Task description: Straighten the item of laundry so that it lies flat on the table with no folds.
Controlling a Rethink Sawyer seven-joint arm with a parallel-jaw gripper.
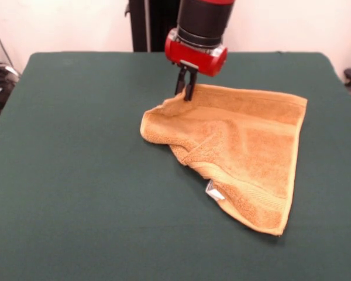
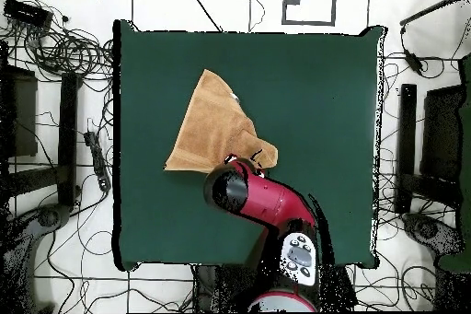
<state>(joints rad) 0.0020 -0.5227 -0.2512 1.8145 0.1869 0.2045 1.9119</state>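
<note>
A dark green table (image 1: 76, 175) fills most of the front view, its cloth cover plain and smooth, with rounded far corners and a pale wall behind it. On it lies an orange-yellow towel (image 1: 245, 152), a little right of the middle in the front view and toward the far side. The towel is not flat: its left corner is folded over on itself into a rounded, bunched lump, and from there the cloth spreads out to the right into a rough triangle with one point near the front edge. A woven band runs along its lower border, and a small white tag (image 1: 214, 191) sticks out from the lower left edge. The gripper (image 1: 186, 91) hangs from the red and black arm (image 1: 199, 35) and comes down on the towel's far edge, just above the bunched part; its two dark fingers (image 1: 190, 88) stand close together with their tips at the cloth, though whether they pinch the cloth I cannot tell. From overhead, the table sits on a light tiled floor (image 2: 221, 2) strewn with black cables (image 2: 64, 48), with dark stands (image 2: 69, 135) on both sides. There the towel lies in the table's upper left part, the arm reaching to it from the bottom.
</note>
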